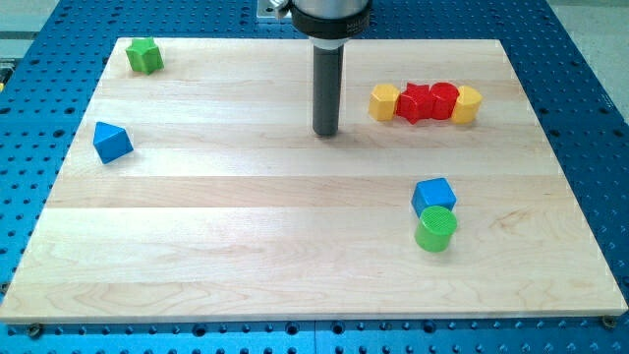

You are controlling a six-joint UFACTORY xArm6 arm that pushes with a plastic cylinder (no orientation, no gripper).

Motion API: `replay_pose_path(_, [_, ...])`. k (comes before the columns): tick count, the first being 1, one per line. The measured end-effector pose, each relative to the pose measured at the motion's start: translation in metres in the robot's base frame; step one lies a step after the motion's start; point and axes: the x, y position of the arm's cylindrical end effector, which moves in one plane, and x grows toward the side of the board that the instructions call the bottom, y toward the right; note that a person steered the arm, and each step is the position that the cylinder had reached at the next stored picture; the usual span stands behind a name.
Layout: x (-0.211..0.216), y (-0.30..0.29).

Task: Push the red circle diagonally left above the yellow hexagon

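Pale wooden board (295,226) lies on a blue perforated table (580,79), seen in the single camera view. Dark rod (325,87) comes down from the view's top centre; the robot's "my tip" (325,134) rests on the board, just left of a row of four blocks and apart from it, touching none of them. The arm carries no gripper, so no jaw state applies. Row at the view's upper right, from left to right: the yellow hexagon; a red star-like block (415,103); the red circle (443,99); a yellow heart-like block. All four sit packed side by side, each touching its neighbour. The red circle thus lies right of the yellow hexagon, with the red star-like block between them, roughly level with it. Green star-shaped block (144,55) sits at the view's top left corner of the board. Blue triangular block (111,142) sits near the left edge, well below the green one. Blue cube (433,195) sits at the view's lower right, with a green cylinder (435,230) touching it just below. Both are well apart from the row and from the tip.
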Motion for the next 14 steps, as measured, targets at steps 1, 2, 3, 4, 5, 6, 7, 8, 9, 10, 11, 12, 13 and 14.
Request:
replay_pose_path(1, [0.000,0.004])
replay_pose_path(2, [0.007,0.014])
replay_pose_path(3, [0.023,0.064])
replay_pose_path(4, [0.023,0.108])
replay_pose_path(5, [0.024,0.137])
replay_pose_path(6, [0.024,0.179])
replay_pose_path(7, [0.018,0.188])
replay_pose_path(8, [-0.011,0.168])
replay_pose_path(9, [-0.042,0.146])
replay_pose_path(10, [-0.060,0.142])
replay_pose_path(11, [-0.077,0.142])
replay_pose_path(12, [-0.071,0.160])
replay_pose_path(13, [-0.077,0.185])
replay_pose_path(14, [-0.090,0.185])
